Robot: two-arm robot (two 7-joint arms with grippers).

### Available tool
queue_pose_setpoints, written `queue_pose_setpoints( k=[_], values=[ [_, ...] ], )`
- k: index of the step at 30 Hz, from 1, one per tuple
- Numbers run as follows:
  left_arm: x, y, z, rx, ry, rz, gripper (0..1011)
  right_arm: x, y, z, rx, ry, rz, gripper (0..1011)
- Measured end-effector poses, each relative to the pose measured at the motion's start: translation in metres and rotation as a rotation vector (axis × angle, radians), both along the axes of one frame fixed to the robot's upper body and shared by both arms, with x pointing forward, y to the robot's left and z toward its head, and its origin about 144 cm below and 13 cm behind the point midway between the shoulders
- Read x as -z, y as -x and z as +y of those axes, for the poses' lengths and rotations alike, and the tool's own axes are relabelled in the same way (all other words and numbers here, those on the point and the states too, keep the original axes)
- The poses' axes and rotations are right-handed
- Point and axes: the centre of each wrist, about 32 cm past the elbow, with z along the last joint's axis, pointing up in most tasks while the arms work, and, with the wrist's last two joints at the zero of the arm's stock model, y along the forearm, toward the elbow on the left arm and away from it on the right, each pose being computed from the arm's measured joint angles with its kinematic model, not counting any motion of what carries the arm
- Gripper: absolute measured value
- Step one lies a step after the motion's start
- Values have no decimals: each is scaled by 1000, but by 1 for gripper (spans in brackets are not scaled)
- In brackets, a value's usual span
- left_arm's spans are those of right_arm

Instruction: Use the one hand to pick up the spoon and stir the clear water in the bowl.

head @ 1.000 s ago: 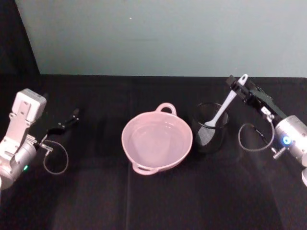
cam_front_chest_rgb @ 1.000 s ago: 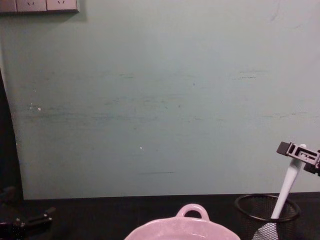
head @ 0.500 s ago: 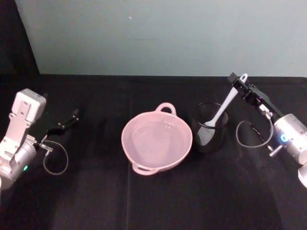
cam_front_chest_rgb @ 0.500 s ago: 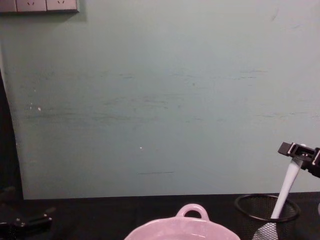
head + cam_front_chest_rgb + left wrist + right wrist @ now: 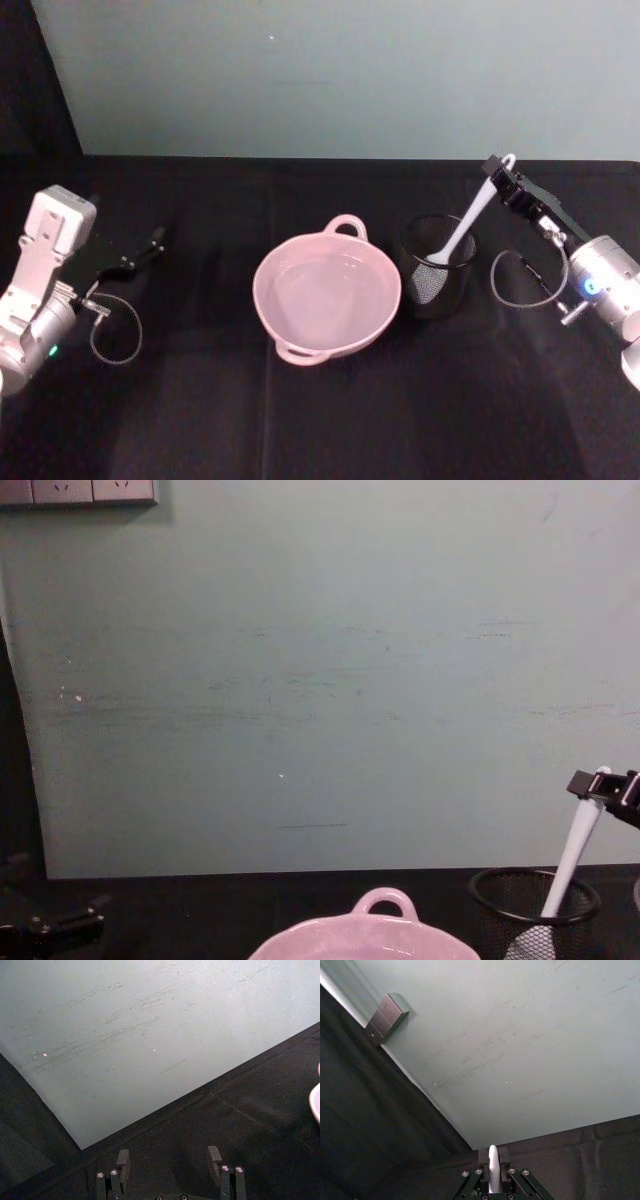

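Head view: right gripper (image 5: 497, 172) pinches the spoon (image 5: 462, 232) by its handle tip; its head sits in the wire-mesh cup (image 5: 437, 290) just right of the bowl (image 5: 258, 290). Step: pick-up (grip looks set). Next: lift straight out, carry over the bowl. Left gripper (image 5: 140, 255) is parked well left of the bowl, fingers spread.

- Right arm: silver cylindrical wrist (image 5: 610, 285), blue ring light (image 5: 597, 291), looped thin grey cable (image 5: 493, 275), slim black right gripper (image 5: 500, 172).
- Left arm: white boxy link (image 5: 58, 222), small green light (image 5: 52, 350), looped grey cable (image 5: 139, 328), black left gripper (image 5: 169, 1152).
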Motion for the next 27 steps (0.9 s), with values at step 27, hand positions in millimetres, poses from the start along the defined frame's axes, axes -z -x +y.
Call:
queue_pose_setpoints(
  k=[27],
  values=[
    [0,0,0,0,0,0,1011,-92,7,14,-157,404,-241,109]
  ],
)
